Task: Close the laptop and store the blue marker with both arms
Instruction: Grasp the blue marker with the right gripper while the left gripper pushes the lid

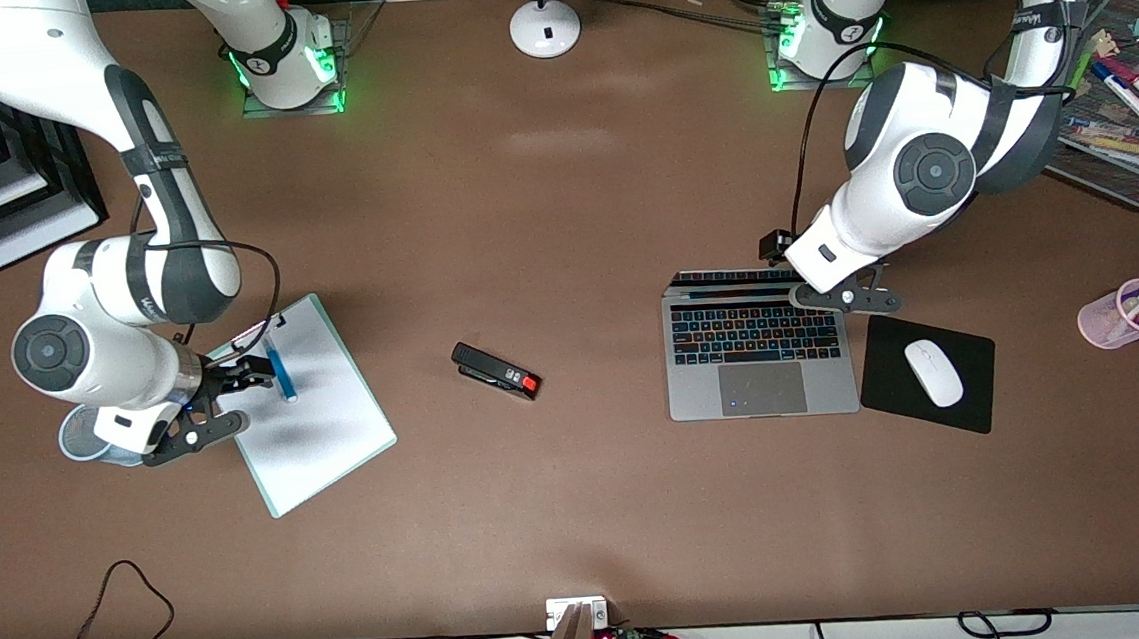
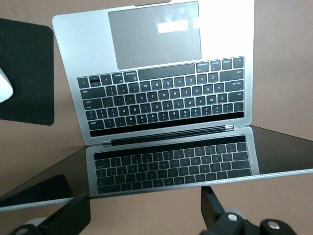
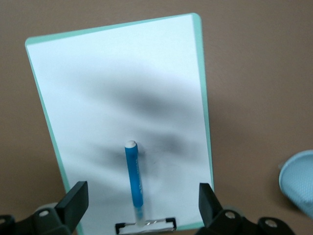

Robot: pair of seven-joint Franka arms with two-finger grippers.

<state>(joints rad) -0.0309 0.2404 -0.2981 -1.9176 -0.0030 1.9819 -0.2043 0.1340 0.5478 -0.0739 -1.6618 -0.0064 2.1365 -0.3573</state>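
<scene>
The silver-grey laptop (image 1: 761,356) stands open toward the left arm's end of the table, its dark screen upright. In the left wrist view the laptop (image 2: 161,98) shows its keyboard mirrored in the screen. My left gripper (image 1: 807,278) hovers open and empty over the screen's top edge; the left wrist view shows it (image 2: 144,210) touching nothing. The blue marker (image 1: 280,372) lies on a white clipboard (image 1: 321,427) toward the right arm's end. My right gripper (image 1: 247,372) is open over the clipboard's clip end, with the marker (image 3: 133,174) below its spread fingers (image 3: 73,203).
A black stapler (image 1: 496,371) lies mid-table. A white mouse (image 1: 934,372) sits on a black mouse pad (image 1: 977,406) beside the laptop. A pink cup (image 1: 1101,322) of markers and a mesh tray (image 1: 1137,185) stand at the left arm's end. A light-blue container (image 3: 299,181) sits beside the clipboard.
</scene>
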